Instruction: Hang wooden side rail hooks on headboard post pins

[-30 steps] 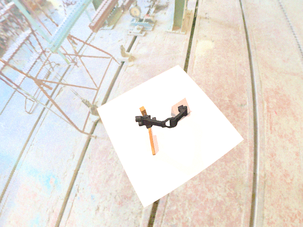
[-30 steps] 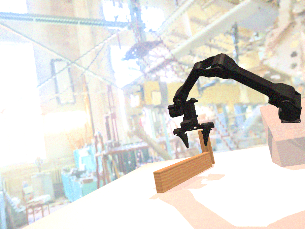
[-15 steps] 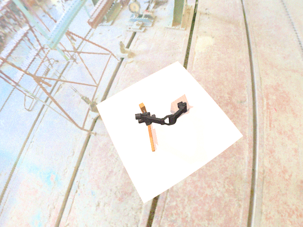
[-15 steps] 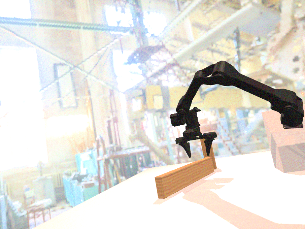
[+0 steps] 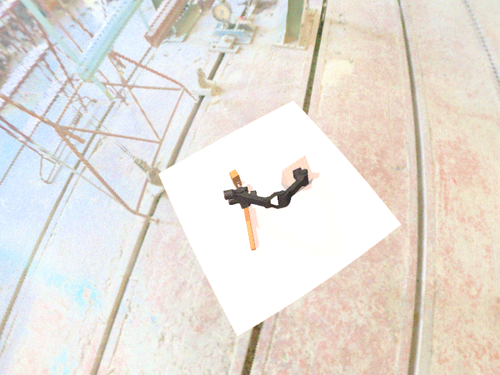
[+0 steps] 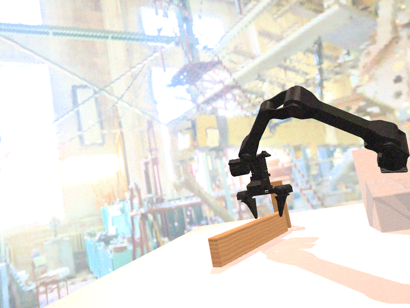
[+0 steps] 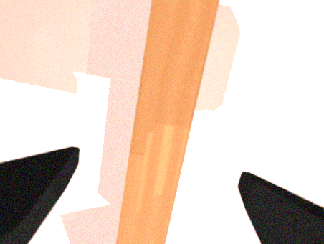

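The wooden side rail (image 5: 250, 234) (image 6: 248, 240) (image 7: 168, 90) stands on its narrow edge on the table, running toward the wooden headboard post (image 5: 234, 175) (image 6: 287, 218). The post stands upright just past the rail's hook end. My gripper (image 6: 268, 217) (image 7: 158, 163) is open and empty, pointing down over the part of the rail nearer the post. One finger is on each side of the rail in the wrist view, with the tips near its top edge; their exact height is unclear. The hooks, the pins and the slot are hidden, and the arm covers part of the rail in the top view.
The white table (image 5: 328, 250) (image 6: 198, 288) carries everything. A pale block (image 6: 390, 209) under the arm's base stands at the right. The arm reaches from it over the table to the rail. The post rises close beside the gripper in the exterior view.
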`<state>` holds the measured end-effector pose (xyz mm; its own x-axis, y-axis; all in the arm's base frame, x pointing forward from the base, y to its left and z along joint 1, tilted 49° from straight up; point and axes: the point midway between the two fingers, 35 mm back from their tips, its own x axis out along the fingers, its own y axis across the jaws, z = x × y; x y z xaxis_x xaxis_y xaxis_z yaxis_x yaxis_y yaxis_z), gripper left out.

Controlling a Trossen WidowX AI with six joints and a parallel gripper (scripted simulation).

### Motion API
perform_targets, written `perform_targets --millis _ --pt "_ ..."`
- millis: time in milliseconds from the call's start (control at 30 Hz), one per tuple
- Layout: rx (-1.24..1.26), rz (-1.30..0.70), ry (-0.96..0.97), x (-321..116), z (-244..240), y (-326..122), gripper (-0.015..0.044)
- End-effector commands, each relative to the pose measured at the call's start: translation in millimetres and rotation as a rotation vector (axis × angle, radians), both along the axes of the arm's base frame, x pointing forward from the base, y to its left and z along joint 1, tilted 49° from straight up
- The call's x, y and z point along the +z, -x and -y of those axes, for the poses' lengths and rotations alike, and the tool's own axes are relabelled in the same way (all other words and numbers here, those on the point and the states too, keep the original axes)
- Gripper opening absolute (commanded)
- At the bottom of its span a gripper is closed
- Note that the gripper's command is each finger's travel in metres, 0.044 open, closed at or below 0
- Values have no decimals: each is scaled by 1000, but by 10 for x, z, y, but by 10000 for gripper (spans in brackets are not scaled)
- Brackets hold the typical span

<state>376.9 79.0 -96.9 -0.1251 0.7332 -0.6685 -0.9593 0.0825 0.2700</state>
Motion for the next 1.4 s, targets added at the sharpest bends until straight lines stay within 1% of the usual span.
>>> perform_targets --millis 0,867,1300,1367 --pt "1 -11 -3 -64 -83 36 440" --pt "2 -11 -7 -282 -338 99 440" --pt "2 -11 -7 -282 -338 99 99" --pt "2 -11 -7 -282 -338 99 85"
